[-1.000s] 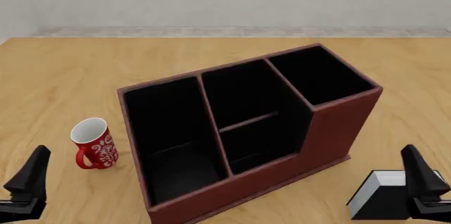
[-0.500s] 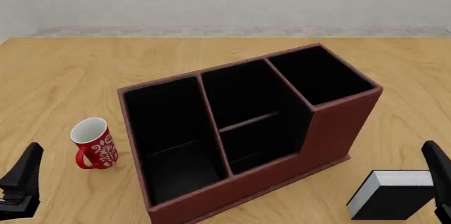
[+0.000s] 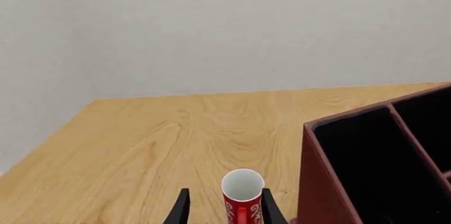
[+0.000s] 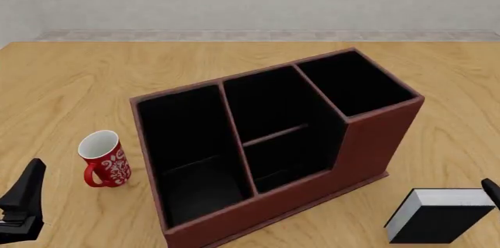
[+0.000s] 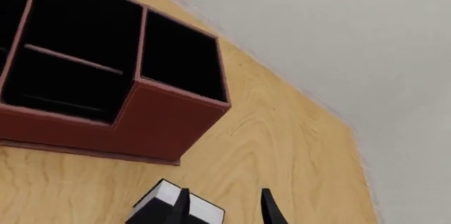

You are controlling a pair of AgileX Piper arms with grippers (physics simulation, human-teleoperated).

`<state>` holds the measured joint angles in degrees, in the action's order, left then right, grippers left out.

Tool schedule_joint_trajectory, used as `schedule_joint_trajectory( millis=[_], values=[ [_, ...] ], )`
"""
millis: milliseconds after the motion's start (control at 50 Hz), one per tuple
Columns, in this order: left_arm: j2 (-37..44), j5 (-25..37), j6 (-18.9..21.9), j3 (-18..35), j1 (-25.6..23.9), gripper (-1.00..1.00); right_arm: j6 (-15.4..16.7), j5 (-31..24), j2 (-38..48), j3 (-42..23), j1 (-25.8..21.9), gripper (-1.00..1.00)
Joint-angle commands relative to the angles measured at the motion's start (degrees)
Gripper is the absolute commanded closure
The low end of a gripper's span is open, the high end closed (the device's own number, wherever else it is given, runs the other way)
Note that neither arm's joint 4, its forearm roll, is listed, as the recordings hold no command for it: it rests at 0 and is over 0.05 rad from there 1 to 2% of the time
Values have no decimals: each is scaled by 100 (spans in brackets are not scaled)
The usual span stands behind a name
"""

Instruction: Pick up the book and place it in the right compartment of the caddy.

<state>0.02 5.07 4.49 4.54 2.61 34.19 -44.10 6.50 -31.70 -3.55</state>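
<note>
Two pincers are hanging open: the left pincer (image 3: 224, 209) beside the red mug (image 4: 104, 159), left of the caddy (image 4: 273, 143); the right pincer (image 5: 224, 206) is sliding rightward off the book (image 4: 439, 216), ungrasped near the caddy's right compartment (image 4: 355, 82).

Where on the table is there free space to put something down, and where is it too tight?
Bare wood lies behind the caddy toward the wall, and on the left beyond the mug. It is tight between the mug and the caddy's left wall, and at the front right, where the book lies close to the caddy.
</note>
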Motion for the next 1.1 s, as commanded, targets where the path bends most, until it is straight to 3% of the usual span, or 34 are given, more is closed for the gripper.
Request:
schedule_joint_trajectory(
  millis=[20,220,300,340,420,720,1100],
  values=[
    [0,-13,34,-14,48,-100,1011,-855,366,-495,178,-100],
    [0,-72,16,-59,88,-100,1777,-1273,467,-562,420,-100],
    [0,-77,19,-66,87,-100,1815,-1442,552,-697,363,-100],
    [0,-79,38,-59,102,-100,2088,-1622,482,-597,454,-100],
    [0,-76,32,-49,120,-100,2041,-1811,601,-750,407,-100],
    [0,-29,63,53,171,-100,2494,-2471,900,-997,479,-100],
    [-1,-7,44,111,193,-100,2941,-2322,1500,-1025,469,-100]
  ],
)
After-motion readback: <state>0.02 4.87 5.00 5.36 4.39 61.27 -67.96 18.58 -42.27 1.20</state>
